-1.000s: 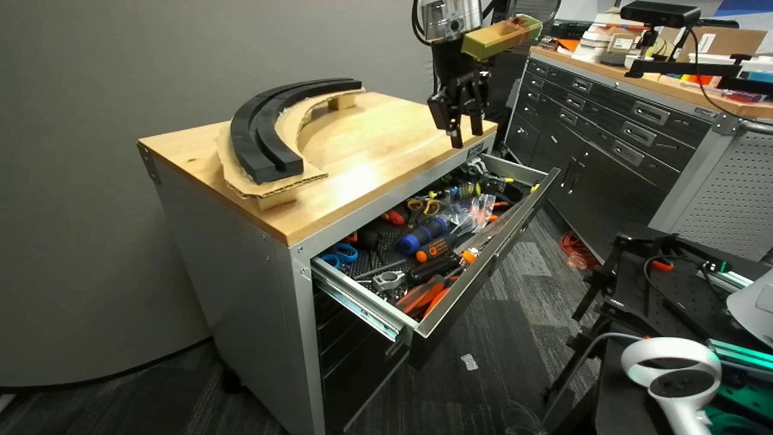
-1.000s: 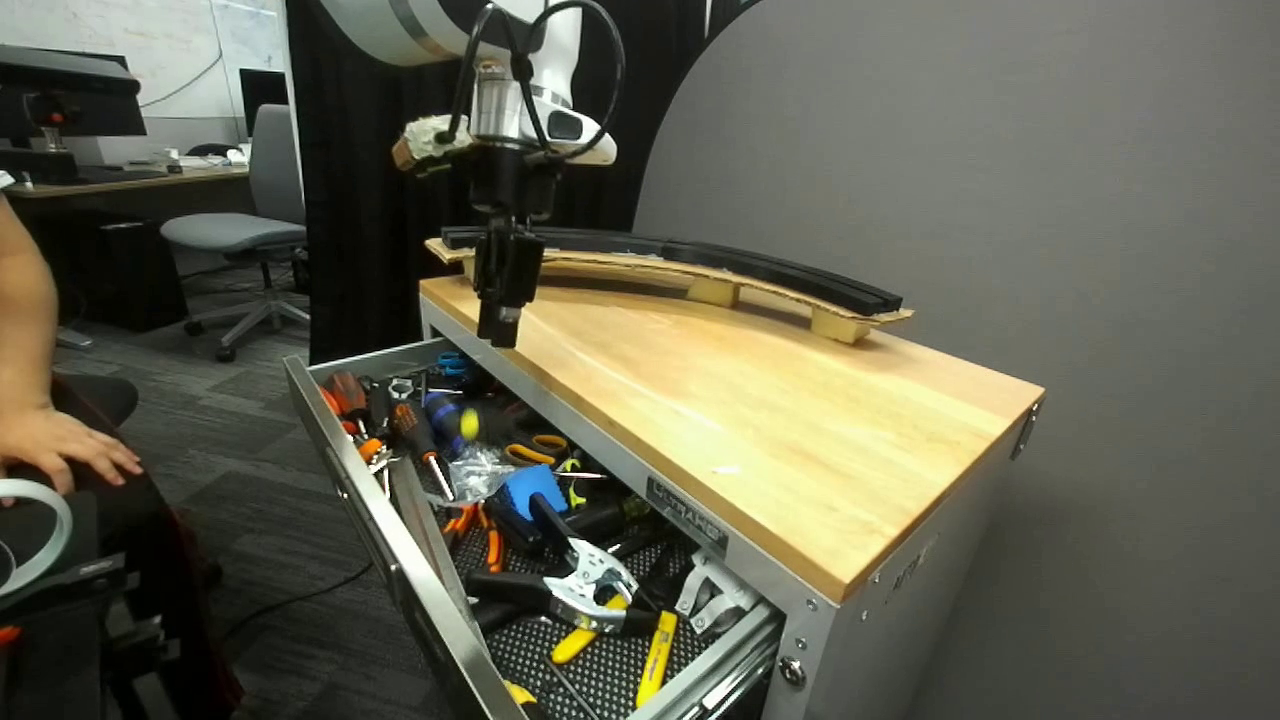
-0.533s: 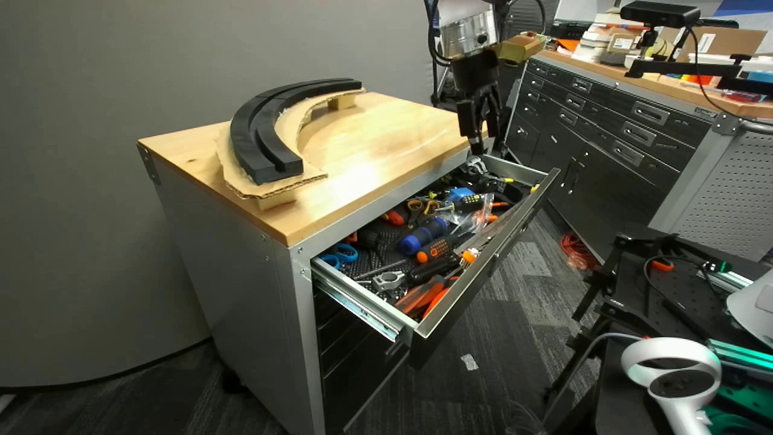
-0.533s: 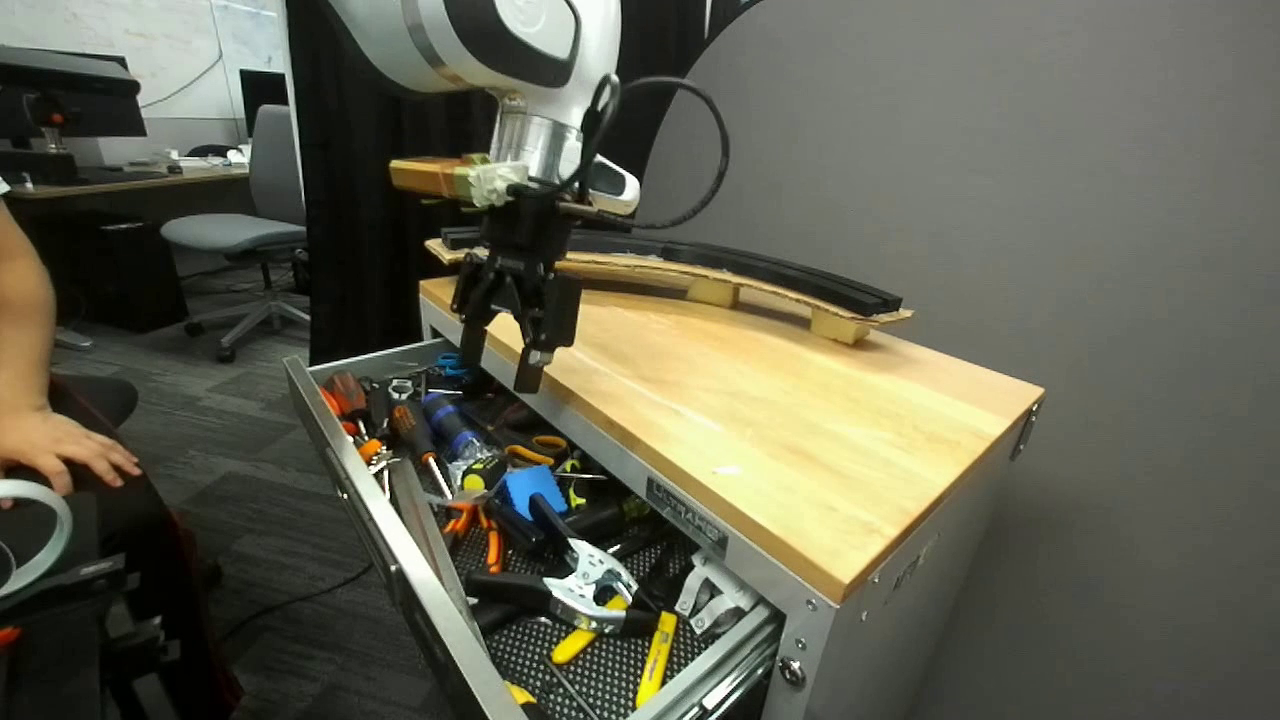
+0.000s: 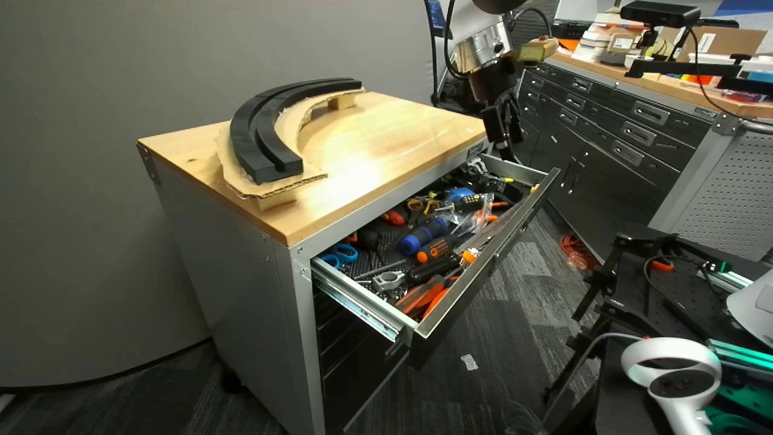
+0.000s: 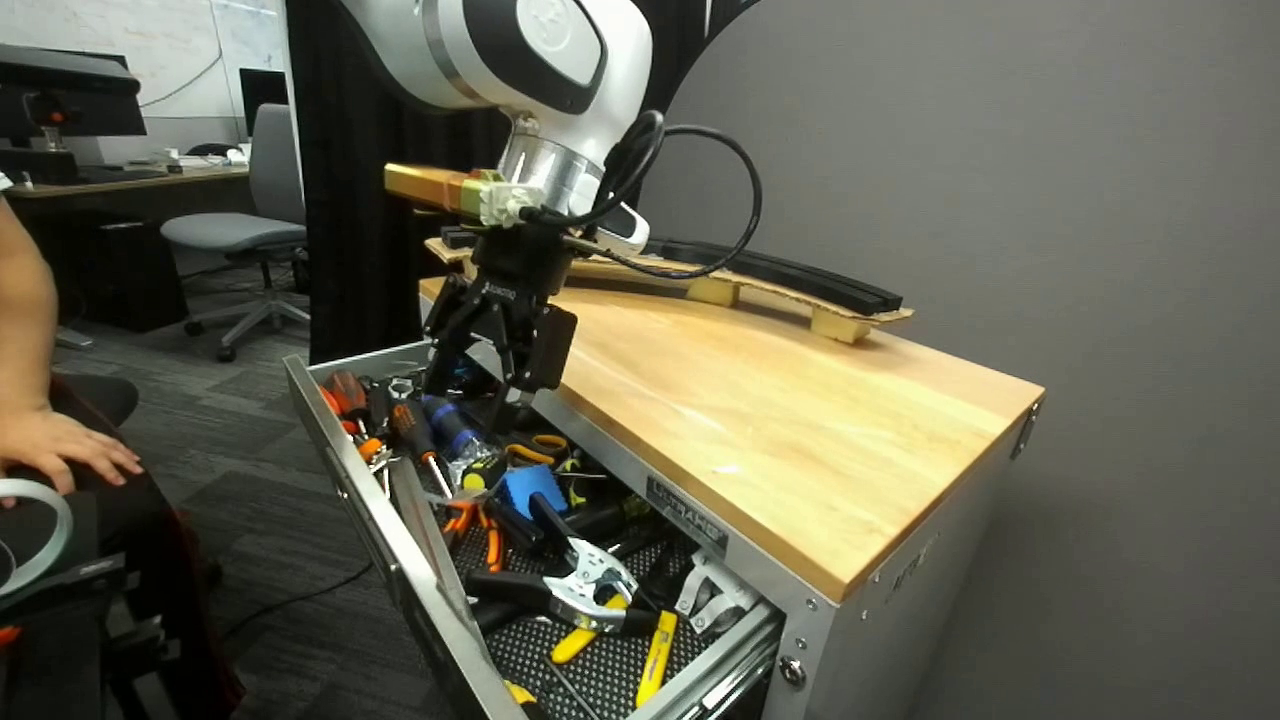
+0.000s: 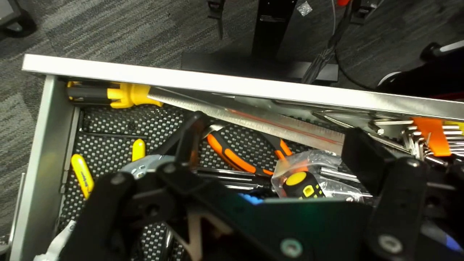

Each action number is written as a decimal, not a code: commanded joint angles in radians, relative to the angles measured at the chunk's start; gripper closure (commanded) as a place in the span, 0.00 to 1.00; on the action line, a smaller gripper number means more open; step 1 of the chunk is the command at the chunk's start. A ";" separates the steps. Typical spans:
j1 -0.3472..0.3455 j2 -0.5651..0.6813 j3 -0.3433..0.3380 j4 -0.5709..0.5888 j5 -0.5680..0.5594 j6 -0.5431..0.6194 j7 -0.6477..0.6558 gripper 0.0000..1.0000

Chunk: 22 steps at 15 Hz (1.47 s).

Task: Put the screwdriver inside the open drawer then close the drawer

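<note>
Evidently only the closing is left: in an exterior view, the drawer [image 6: 373, 490] stands pulled out at lower left, and an off-centre push on its front could make it bind. Left of centre, the gripper [image 6: 470, 403] hangs low over the drawer, fingers spread wide with nothing between them; sliding the drawer in with it there could jam it against the worktop [image 6: 740, 420]. Just below, the screwdriver [image 6: 485, 472] lies inside, next to a blue block [image 6: 533, 490]. Farther right, the spring clamp [image 6: 590, 590] seems to have a handle sticking up, which might snag on the cabinet frame [image 6: 620, 460]. In the wrist view the screwdriver's shaft is out of sight, probably behind the gripper; whether it rests on or under the clear bag [image 7: 326, 161], I can't tell. The lower right is dark and blurred.
</note>
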 commanded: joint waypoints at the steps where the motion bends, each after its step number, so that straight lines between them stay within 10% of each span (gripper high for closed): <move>1: -0.021 0.027 -0.010 -0.010 -0.001 -0.013 -0.034 0.00; 8: -0.092 0.153 -0.070 -0.056 0.011 -0.049 -0.015 0.00; 9: -0.098 0.169 -0.074 -0.062 0.012 -0.039 -0.008 0.25; 19: -0.150 0.146 -0.060 -0.157 0.273 0.225 0.019 0.96; 22: -0.146 0.133 -0.056 -0.182 0.346 0.345 0.014 1.00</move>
